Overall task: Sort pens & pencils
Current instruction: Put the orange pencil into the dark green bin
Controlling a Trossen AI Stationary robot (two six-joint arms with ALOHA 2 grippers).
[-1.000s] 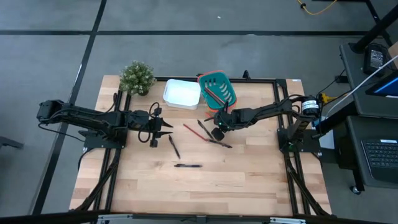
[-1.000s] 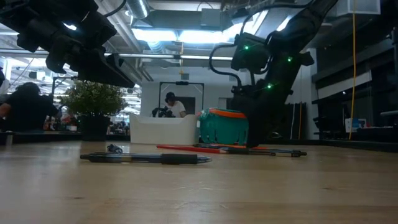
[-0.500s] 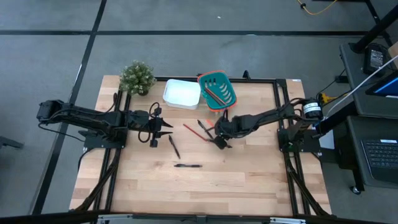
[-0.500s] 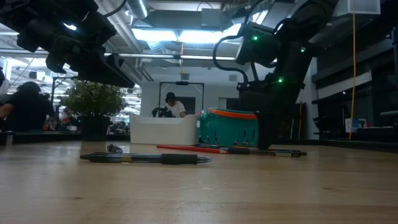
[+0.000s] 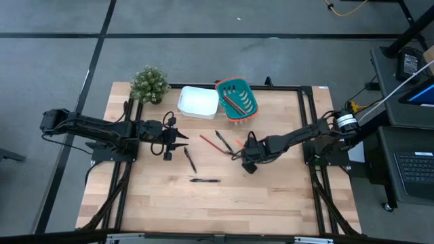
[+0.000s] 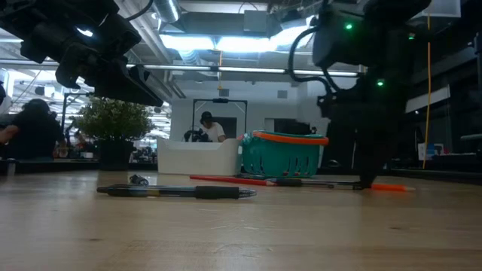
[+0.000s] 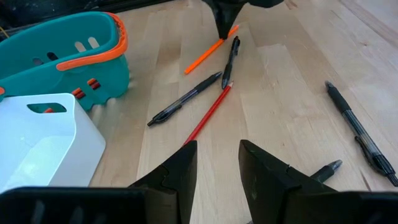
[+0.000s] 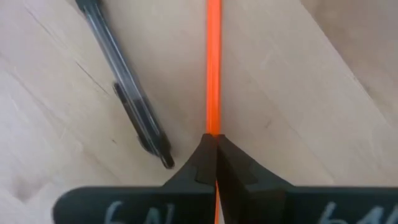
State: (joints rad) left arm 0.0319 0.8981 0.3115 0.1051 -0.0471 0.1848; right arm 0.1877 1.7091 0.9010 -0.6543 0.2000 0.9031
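My right gripper (image 5: 245,157) points down near the table's middle, shut on an orange pencil (image 8: 213,68); in the low view the pencil (image 6: 392,187) sticks out beside the right gripper (image 6: 367,181). A red pencil (image 7: 208,115) and two black pens (image 7: 185,98) (image 7: 231,59) lie flat close by. Two more pens (image 5: 189,160) (image 5: 204,180) lie nearer the front edge. My left gripper (image 7: 214,171) hangs open above the table's left side, touching nothing. My right gripper pinches the orange pencil's two long sides (image 8: 213,127) between its two fingers, near one end. The fingers come from above, pointing down, and lie across the pencil. The pencil stays level and low; whether it is clear of the table I cannot tell.
A teal basket (image 5: 252,102) with red and dark sticks inside and a white bin (image 5: 198,102) stand at the back middle. A potted plant (image 5: 149,85) sits at the back left. Bare wood stretches along the front and right of the table.
My right gripper has travelled from the cluster of pens toward the table's near right, staying shut and tipping more steeply downward. The orange pencil has gone with it and now shows beside the gripper in the low view.
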